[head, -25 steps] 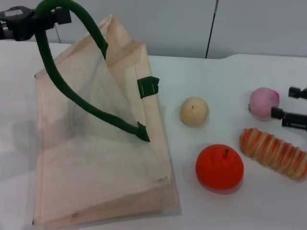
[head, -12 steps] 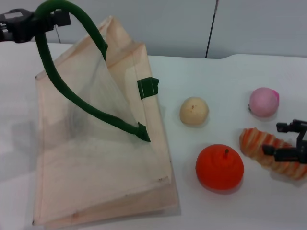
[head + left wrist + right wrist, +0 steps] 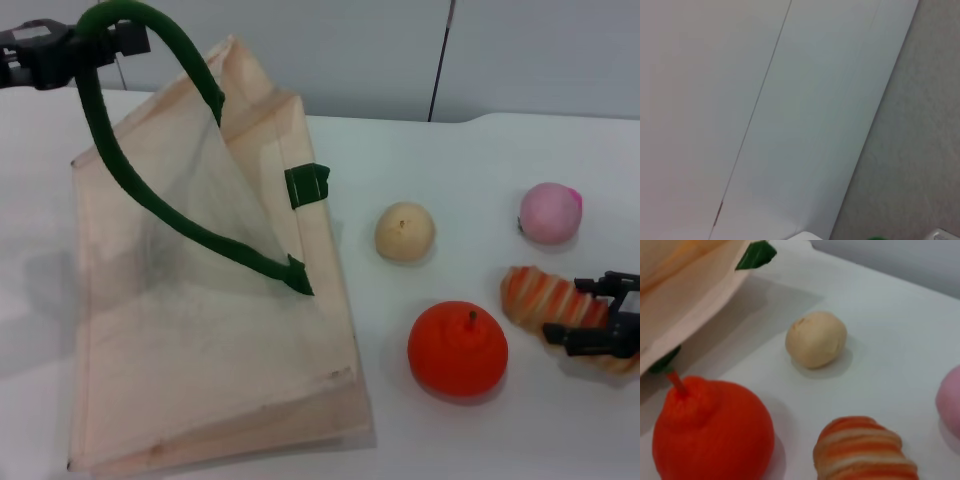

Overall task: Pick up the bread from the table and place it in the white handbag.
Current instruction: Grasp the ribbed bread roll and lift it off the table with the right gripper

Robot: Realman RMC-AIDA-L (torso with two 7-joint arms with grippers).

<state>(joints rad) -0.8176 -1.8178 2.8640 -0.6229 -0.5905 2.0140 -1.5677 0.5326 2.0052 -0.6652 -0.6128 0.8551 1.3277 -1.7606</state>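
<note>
Fingers of right gripper [image 3: 597,318] sit apart astride the bread [image 3: 545,297], positioned for closing; left gripper [image 3: 62,48] grips the white handbag [image 3: 215,330] handle, propping it open.

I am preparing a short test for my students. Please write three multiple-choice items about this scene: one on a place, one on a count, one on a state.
1. Where is the right gripper?
A. over the bread
B. inside the white handbag
C. beside the pale round bun

2. How many round items lie near the bread?
A. one
B. three
C. five

3. In what state is the white handbag?
A. folded shut, handles flat
B. one green handle held up by the left gripper
C. hanging clear of the table

Key: 1 A, the gripper sits low across the loaf's far end. 2 B, the orange fruit, the pale bun and the pink ball. 3 B, the handle rises to the gripper while the bag rests on the table.
</note>
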